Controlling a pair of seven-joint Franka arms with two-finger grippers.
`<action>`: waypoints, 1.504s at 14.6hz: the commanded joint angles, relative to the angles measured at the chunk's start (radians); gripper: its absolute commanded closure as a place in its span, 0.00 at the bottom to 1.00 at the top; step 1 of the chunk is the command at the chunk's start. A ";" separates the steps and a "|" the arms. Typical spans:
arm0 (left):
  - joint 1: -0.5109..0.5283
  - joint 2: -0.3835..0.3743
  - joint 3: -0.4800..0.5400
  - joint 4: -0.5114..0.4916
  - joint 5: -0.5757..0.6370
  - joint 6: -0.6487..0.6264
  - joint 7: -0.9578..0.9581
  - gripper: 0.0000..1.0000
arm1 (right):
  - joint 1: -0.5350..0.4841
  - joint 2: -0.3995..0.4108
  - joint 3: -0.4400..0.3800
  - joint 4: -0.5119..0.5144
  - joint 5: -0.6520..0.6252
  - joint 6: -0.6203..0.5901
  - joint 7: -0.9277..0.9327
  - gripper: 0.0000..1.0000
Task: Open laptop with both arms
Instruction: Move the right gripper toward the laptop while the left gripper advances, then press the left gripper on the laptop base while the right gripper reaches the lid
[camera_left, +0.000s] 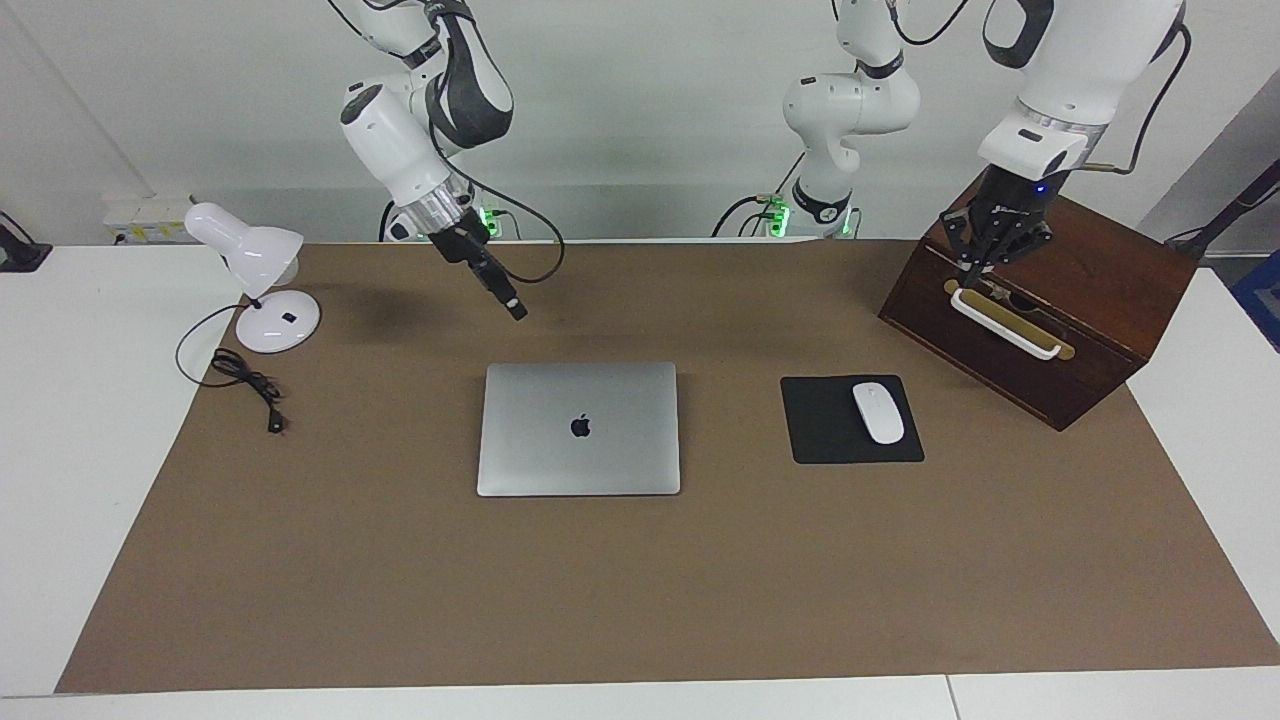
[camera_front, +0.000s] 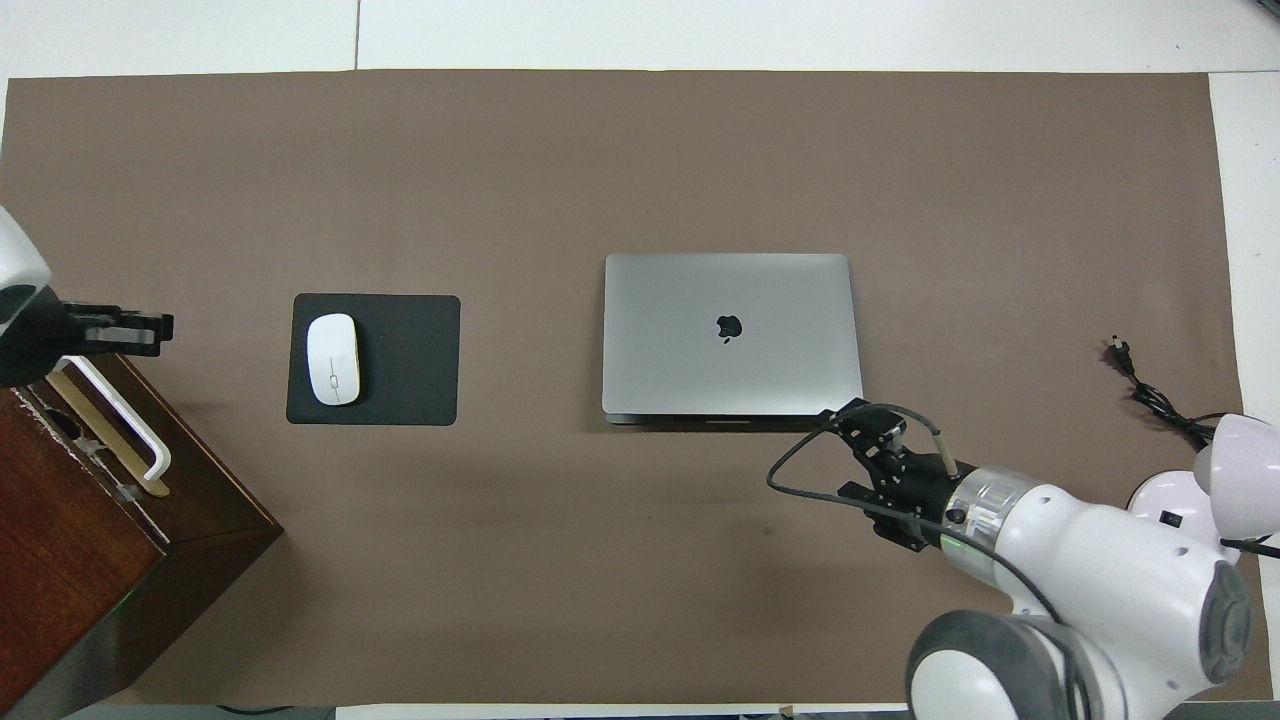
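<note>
The laptop (camera_left: 578, 428) (camera_front: 730, 335) lies closed and flat in the middle of the brown mat, its logo facing up. My right gripper (camera_left: 515, 312) (camera_front: 845, 410) hangs in the air, slanted down. It is over the mat at the laptop's robot-side corner toward the right arm's end, and it touches nothing. My left gripper (camera_left: 975, 282) (camera_front: 165, 328) is shut and empty. It points down over the front edge of the wooden box, just above the white handle.
A dark wooden box (camera_left: 1090, 290) (camera_front: 90, 540) with a white handle (camera_left: 1005, 325) stands at the left arm's end. Between box and laptop lies a black mouse pad (camera_left: 825, 440) with a white mouse (camera_left: 878, 412). A white desk lamp (camera_left: 255, 270) and its cable (camera_left: 245, 380) sit at the right arm's end.
</note>
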 joint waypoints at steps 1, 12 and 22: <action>-0.056 -0.114 0.009 -0.193 -0.018 0.166 0.016 1.00 | 0.072 0.045 0.007 -0.026 0.076 0.108 0.027 0.00; -0.261 -0.180 0.011 -0.559 -0.018 0.667 0.019 1.00 | 0.185 0.189 0.007 -0.013 0.210 0.288 -0.022 0.00; -0.422 0.006 0.011 -0.748 -0.018 1.215 0.018 1.00 | 0.144 0.246 0.006 0.053 0.213 0.287 -0.085 0.00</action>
